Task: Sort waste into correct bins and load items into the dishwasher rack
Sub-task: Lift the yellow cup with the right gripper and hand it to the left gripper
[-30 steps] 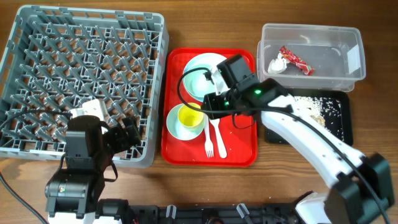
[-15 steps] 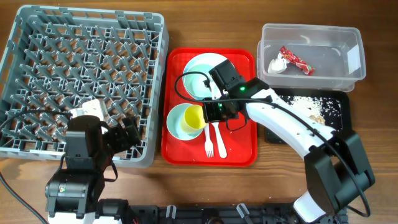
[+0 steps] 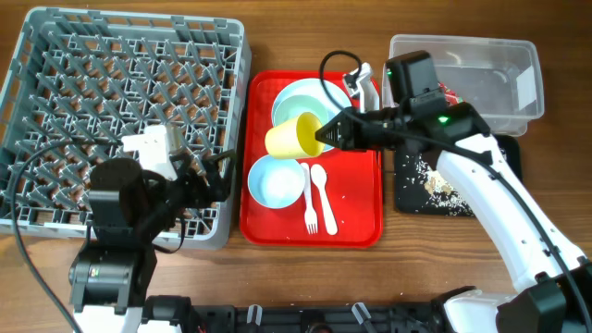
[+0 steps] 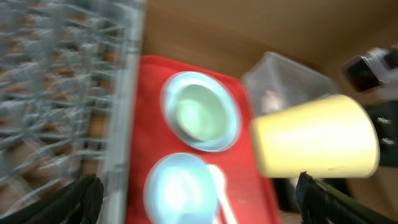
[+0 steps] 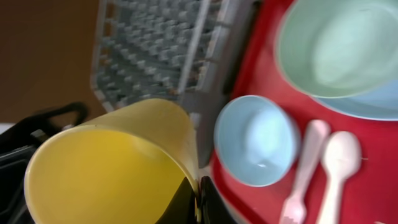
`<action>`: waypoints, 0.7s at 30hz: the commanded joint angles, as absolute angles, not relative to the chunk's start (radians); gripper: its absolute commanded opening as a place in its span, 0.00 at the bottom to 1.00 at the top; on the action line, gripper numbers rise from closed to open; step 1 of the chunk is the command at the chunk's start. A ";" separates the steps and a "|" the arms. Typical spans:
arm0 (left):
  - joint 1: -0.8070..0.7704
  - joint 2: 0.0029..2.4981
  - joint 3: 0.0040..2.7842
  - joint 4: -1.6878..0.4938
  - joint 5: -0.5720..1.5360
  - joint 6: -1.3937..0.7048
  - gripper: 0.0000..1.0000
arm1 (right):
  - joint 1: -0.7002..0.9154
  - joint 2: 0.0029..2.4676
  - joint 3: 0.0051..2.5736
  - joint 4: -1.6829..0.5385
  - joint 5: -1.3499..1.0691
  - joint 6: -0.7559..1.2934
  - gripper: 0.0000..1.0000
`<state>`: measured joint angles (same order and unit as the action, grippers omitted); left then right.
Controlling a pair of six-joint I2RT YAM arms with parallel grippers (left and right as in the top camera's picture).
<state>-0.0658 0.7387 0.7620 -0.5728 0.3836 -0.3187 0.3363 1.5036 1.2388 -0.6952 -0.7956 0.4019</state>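
The right gripper (image 3: 326,135) is clenching the rim of a small yellow plastic cup (image 3: 293,137), holding it tipped on its side in the air over a red rectangular tray (image 3: 356,222), just beside a pale green bowl (image 3: 314,96) sitting on a pale blue round plate (image 3: 279,100). On the tray, a pale blue bowl (image 3: 277,182) is lying next to a white plastic fork (image 3: 311,203) and spoon (image 3: 323,185). The left gripper (image 3: 208,174) is hanging spread wide and empty at the near right edge of the large grey pegged plastic rack (image 3: 111,92) on the wooden surface (image 3: 305,37).
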 commanded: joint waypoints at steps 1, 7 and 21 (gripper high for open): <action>-0.069 0.810 0.772 -0.389 0.822 -0.322 1.00 | 0.297 1.507 1.250 -0.628 -1.171 0.366 0.04; -0.069 0.980 0.772 -0.103 1.252 -0.323 1.00 | 0.297 1.508 1.250 -0.508 -1.321 0.422 0.04; -0.112 1.032 0.772 0.106 1.332 -0.379 1.00 | 0.318 1.508 1.250 -0.475 -1.370 0.453 0.04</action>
